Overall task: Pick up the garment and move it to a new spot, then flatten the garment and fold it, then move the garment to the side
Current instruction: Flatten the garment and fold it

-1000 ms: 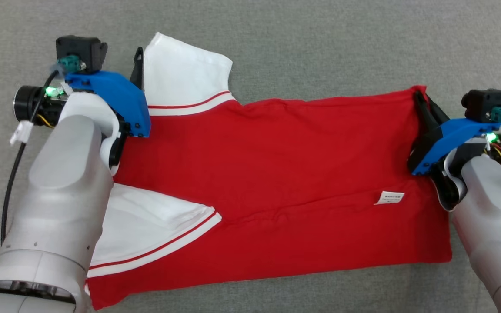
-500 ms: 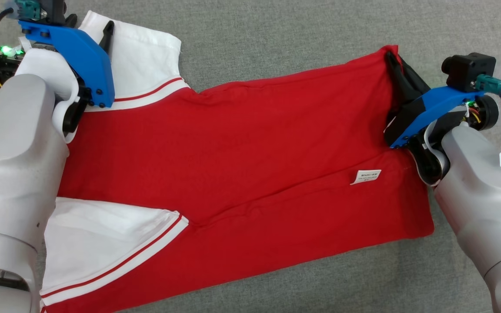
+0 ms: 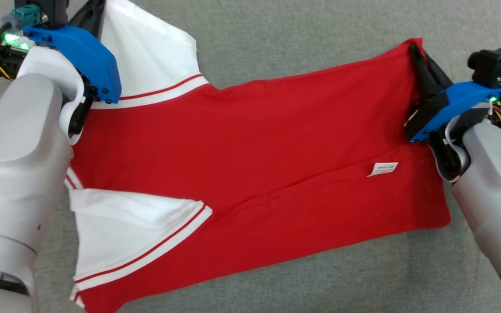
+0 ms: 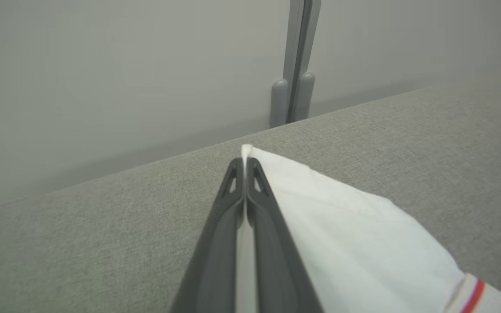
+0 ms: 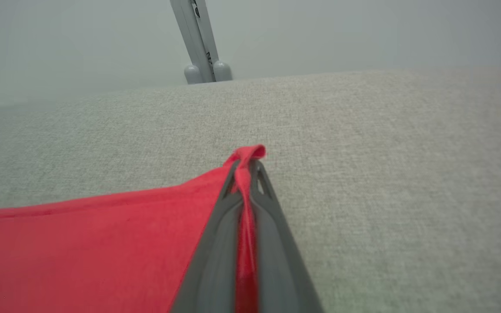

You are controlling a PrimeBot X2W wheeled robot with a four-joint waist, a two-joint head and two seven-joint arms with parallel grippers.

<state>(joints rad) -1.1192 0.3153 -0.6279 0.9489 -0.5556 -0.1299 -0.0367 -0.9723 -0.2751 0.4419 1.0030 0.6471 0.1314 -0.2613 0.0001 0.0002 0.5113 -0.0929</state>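
Two tools pinch opposite far corners of the garment [image 3: 250, 148].
The left tool [image 4: 245, 167] is pressed together on the tip of the white sleeve [image 4: 342, 226], the right tool [image 5: 246, 167] on the red hem corner [image 5: 250, 152]. The garment lies spread across the grey table [image 3: 298, 39], its far edge drawn between them, probably so it can be pulled flat and folded evenly.

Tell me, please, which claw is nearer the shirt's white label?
Right. The right claw grips the shirt's red corner, close to the label; the left claw grips the white sleeve at the opposite end.
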